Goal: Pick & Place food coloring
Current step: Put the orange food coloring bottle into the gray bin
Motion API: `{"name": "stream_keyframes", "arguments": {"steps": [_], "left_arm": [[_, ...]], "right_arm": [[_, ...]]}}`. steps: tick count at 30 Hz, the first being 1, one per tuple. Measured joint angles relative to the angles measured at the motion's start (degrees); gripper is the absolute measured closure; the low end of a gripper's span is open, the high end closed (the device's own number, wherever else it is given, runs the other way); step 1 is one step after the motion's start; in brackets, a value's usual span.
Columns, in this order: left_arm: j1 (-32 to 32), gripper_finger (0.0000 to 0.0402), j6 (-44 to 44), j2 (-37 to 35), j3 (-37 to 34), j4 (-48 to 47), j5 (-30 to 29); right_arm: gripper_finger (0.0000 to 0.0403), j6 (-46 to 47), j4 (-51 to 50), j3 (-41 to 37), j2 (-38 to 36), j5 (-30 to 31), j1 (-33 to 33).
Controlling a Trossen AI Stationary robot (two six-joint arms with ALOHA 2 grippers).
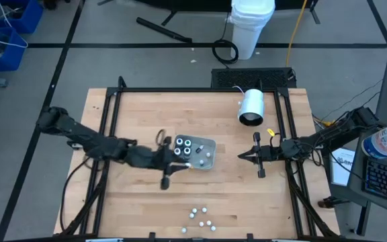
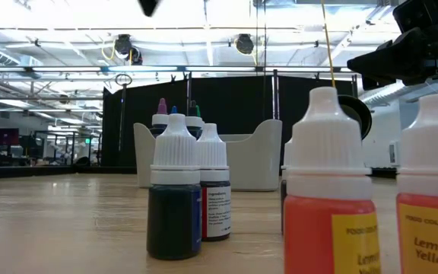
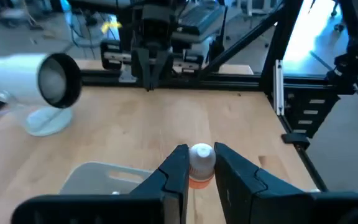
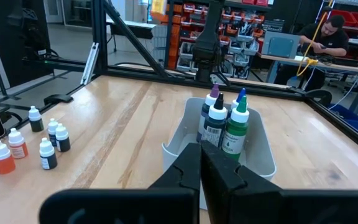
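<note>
Between left fingers (image 3: pixel 176 171), half-hidden orange bottle (image 3: pixel 200 167)

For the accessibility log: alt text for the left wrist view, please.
The left gripper grips an orange, white-capped bottle just past a grey tray. Beyond lie the wooden table, a white cylinder on its stand, and the right gripper.

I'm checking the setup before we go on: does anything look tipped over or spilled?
Only one small white-capped bottle stands out: it lies on its side in the grey tray. No spill is visible, and the small white-capped bottles on the table stand upright.
</note>
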Motion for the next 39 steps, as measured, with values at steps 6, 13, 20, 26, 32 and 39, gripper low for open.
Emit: {"name": "stream_keyframes", "arguments": {"steps": [6,13,20,26,32,39], "left_arm": [[6.2,0.0336,1.9,12.0,14.1,-7.7,7.8],[9.7,0.0335,9.8,26.8,36.4,-26.9,7.8],[13.5,0.0335,7.8,32.1,35.5,-28.6,7.8],[15.5,0.0335,4.7,31.5,28.5,-24.0,5.5],[15.8,0.0335,2.9,31.2,21.7,-14.9,5.3],[15.6,0.0335,0.7,31.2,17.1,-11.6,3.5]], "right_arm": [[0.0403,-0.1,0.4,0.0,0.0,0.0,0.0],[0.0403,-0.3,0.0,0.0,0.0,-0.1,0.0],[0.0403,-0.7,0.0,0.0,0.0,-0.2,0.0],[0.0403,-1.4,0.0,0.0,0.0,-0.2,0.0],[0.0403,-1.5,0.2,0.0,0.0,0.0,0.0],[0.0403,-1.4,0.4,0.0,0.0,0.0,0.0]]}}
